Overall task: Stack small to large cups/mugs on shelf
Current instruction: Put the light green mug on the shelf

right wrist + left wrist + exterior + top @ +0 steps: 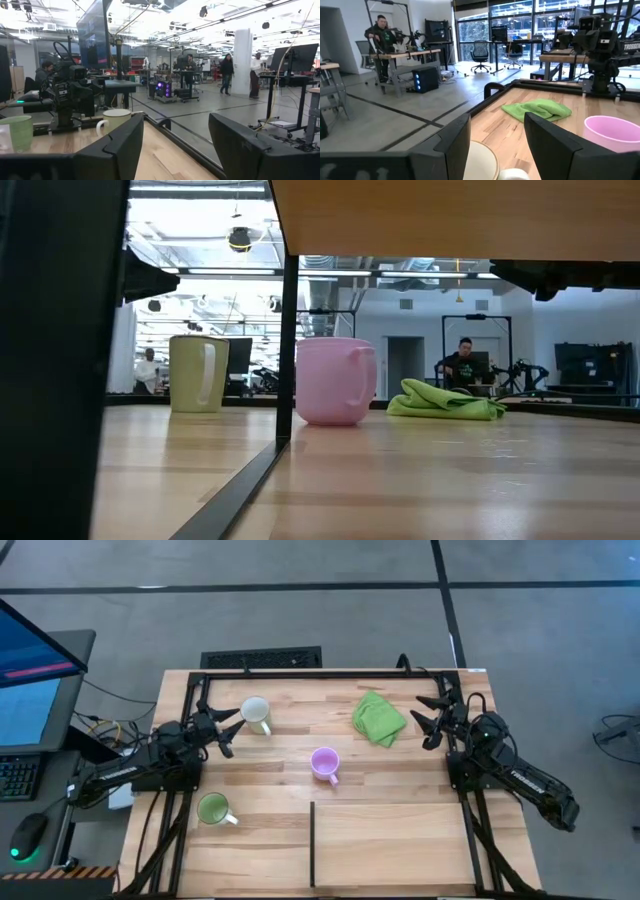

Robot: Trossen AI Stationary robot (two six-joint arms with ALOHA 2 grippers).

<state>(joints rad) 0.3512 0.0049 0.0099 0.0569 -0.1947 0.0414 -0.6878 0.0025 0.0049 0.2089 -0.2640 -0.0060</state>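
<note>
Big light wood table [400, 830], thin black strip [312, 845] marking off the shelf corner. Left gripper [229, 732] sits fingers spread right beside the white ceramic mug [255, 712]; right gripper [428, 717] spread too, near the crumpled green cloth [378, 718]. Light purple mug [324, 763] mid-table, green mug [213, 808] near the left edge.

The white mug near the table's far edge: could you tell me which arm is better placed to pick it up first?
Left, probably: the left gripper is open right beside the white mug, while the right gripper sits across the table past the green cloth.

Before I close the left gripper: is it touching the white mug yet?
Apart. The open left gripper is held higher than the white mug.
</note>
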